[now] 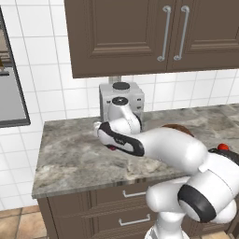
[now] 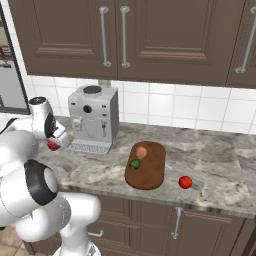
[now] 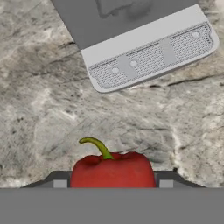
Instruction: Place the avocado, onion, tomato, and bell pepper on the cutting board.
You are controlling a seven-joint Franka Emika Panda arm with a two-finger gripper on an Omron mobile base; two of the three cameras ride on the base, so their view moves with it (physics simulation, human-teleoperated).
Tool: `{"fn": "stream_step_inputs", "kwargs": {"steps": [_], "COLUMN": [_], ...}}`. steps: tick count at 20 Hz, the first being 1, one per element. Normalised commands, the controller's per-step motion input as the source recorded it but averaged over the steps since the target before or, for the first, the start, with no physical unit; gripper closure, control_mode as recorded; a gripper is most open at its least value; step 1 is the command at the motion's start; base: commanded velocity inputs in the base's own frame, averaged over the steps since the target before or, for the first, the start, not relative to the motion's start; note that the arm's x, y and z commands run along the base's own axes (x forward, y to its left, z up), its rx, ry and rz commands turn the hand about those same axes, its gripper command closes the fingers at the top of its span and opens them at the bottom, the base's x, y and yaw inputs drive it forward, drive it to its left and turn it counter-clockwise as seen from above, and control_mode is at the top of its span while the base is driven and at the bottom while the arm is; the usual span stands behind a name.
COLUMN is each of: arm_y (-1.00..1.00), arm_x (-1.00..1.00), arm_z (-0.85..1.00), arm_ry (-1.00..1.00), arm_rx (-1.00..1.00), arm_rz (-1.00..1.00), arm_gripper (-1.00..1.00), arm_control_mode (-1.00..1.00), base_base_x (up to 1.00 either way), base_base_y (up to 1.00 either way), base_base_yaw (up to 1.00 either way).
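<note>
Two fingers of hand (image 3: pixel 113 183) clamped on red bell pepper (image 3: pixel 113 169), raised above counter (image 3: pixel 52 113)

Counter (image 2: pixel 220 165) bears coffee machine (image 2: pixel 93 120), cutting board (image 2: pixel 150 172), tomato (image 2: pixel 185 182).

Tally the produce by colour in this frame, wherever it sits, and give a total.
Red: 2, the bell pepper at the hand and the tomato on the counter
Green: 1, the avocado
Orange-tan: 1, the onion
Total: 4
</note>
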Motion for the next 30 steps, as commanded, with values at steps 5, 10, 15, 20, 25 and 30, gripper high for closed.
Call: {"fn": "stream_step_inputs", "kwargs": {"steps": [5,10,15,20,25,30], "arm_y": [-0.6,-0.65,-0.86,-0.99,-0.99,-0.77], "arm_x": [-0.85,-0.22,0.0,0.0,0.0,0.13], "arm_z": [0.0,0.11,0.11,0.0,0.0,0.0], "arm_ry": [0.01,0.0,0.01,0.0,0.02,0.08], "arm_rx": [0.0,-0.05,-0.08,-0.01,0.0,0.0], "arm_rz": [0.0,0.0,0.0,0.0,0.0,-0.03], "arm_gripper": [1.0,1.0,1.0,1.0,1.0,1.0], "arm_control_mode": [-1.0,-1.0,-1.0,-1.0,-1.0,-1.0], "base_base_x": [0.0,0.0,0.0,0.0,0.0,0.0], "base_base_y": [0.0,0.0,0.0,0.0,0.0,0.0], "base_base_yaw": [0.0,0.0,0.0,0.0,0.0,0.0]}}
